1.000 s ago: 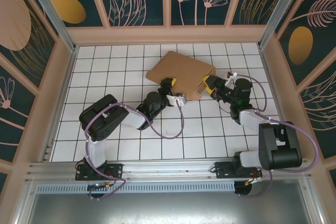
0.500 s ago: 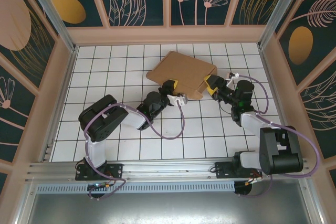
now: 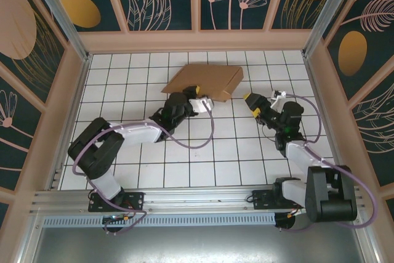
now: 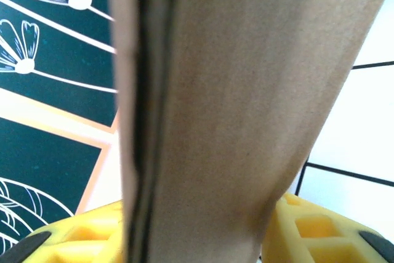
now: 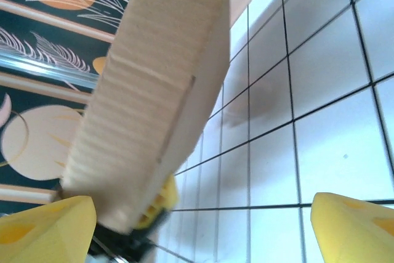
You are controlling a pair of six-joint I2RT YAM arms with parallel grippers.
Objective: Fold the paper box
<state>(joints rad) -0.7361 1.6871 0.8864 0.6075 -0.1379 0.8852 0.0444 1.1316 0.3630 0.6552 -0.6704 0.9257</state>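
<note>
Paper box (image 3: 206, 79): plain brown cardboard, closed into a shallow slab.

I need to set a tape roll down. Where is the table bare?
Bare: tiles between the left arm and right arm; tiles between the paper box and the left wall. Crowded: the box's near edge, gripped by the left claw, right claw open beside it.

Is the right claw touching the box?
Apart. The top view shows bare white tiles between the open right claw and the box.
</note>
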